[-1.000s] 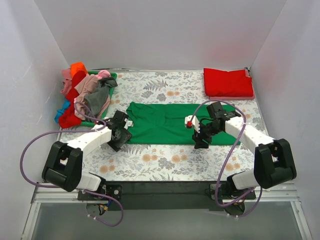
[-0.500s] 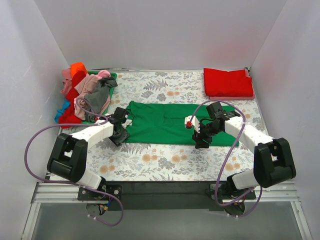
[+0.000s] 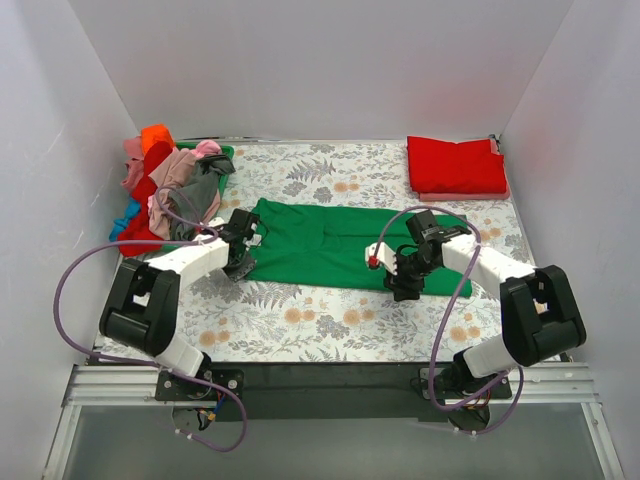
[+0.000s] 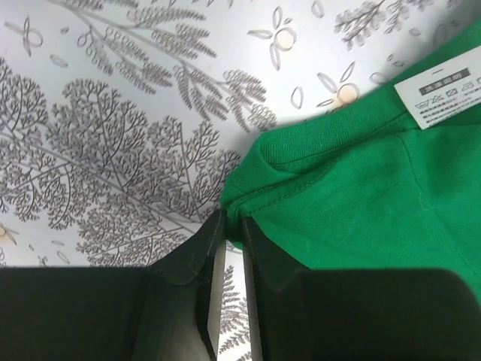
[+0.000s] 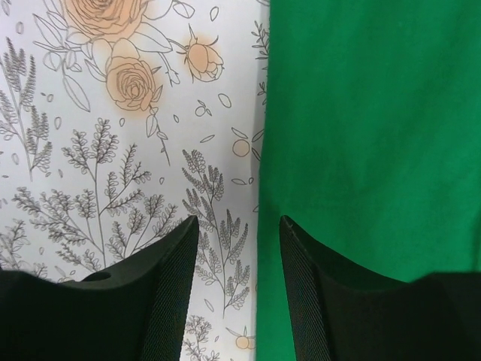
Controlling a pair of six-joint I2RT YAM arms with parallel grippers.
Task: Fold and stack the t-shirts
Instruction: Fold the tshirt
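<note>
A bright green t-shirt (image 3: 330,245) lies spread flat across the middle of the floral cloth. My left gripper (image 3: 241,262) is at its near left corner. In the left wrist view the green t-shirt (image 4: 361,195) has its hem corner pinched between the nearly closed fingers of the left gripper (image 4: 231,219). My right gripper (image 3: 402,284) stands open at the shirt's near edge, right of centre. In the right wrist view the right gripper (image 5: 237,226) straddles that edge of the green t-shirt (image 5: 368,113), one finger over the shirt and one over bare cloth. A folded red t-shirt (image 3: 457,165) lies at the back right.
A green plastic basket (image 3: 226,151) at the back left is heaped with crumpled shirts (image 3: 165,195) in red, orange, pink, grey and blue. The grey-white floral cloth (image 3: 330,320) covers the table. White walls close in the left, right and back sides.
The left gripper has slid in to the shirt's near left corner and closed on it. The right gripper has come down slightly at the near edge and narrowed a little.
</note>
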